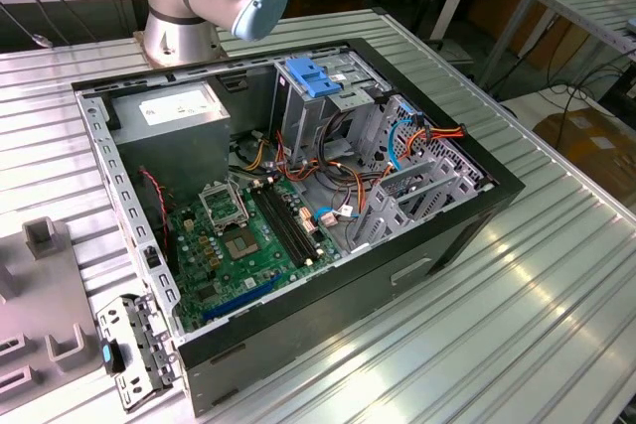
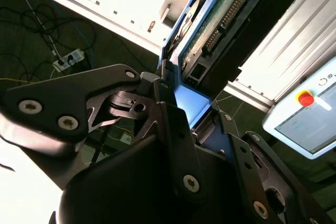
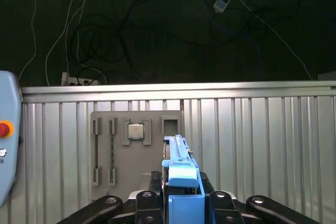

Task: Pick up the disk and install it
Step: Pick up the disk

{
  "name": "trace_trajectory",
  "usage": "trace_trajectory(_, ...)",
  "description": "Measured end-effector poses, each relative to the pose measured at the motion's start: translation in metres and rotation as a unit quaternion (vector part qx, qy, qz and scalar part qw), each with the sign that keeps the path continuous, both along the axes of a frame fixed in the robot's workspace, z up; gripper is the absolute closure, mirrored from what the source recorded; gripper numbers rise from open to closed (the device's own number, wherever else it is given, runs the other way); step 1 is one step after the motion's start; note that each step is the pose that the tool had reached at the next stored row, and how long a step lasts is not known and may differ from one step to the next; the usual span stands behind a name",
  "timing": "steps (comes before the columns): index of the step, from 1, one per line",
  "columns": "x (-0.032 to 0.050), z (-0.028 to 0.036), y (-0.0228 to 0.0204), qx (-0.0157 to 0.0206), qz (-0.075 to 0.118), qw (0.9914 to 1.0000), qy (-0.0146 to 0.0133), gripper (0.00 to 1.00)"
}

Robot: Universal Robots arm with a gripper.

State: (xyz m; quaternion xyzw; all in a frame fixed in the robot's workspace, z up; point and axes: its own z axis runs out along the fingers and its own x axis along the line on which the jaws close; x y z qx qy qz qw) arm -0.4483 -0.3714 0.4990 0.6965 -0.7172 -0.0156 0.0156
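Observation:
My gripper [image 2: 189, 109] is shut on the disk [image 2: 218, 22], which sticks out from between the fingers [image 2: 169, 109] with its green circuit-board side and a blue side rail showing. In the first wrist view the disk [image 3: 181, 167] is seen edge-on, its blue rail upright between the dark arms of the gripper [image 3: 182, 195], held above the ribbed metal table. In the exterior view the open computer case [image 1: 427, 245] lies on the table, with its drive bays under a blue latch piece [image 1: 316, 76] at the far side.
The arm's base [image 1: 189, 7] stands behind the case. Inside are a grey power supply box [image 1: 179, 116], a green motherboard [image 1: 234, 240] and loose cables. A grey fixture plate [image 3: 110, 150] holds a processor chip [image 3: 135, 130]. A control pendant [image 2: 304, 114] lies beside the table.

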Motion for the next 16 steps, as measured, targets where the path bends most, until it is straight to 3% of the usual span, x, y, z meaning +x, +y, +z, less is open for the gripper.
trace_trajectory(16,0.0214,0.0,0.0,0.0,0.0,1.0,0.0013,0.63)
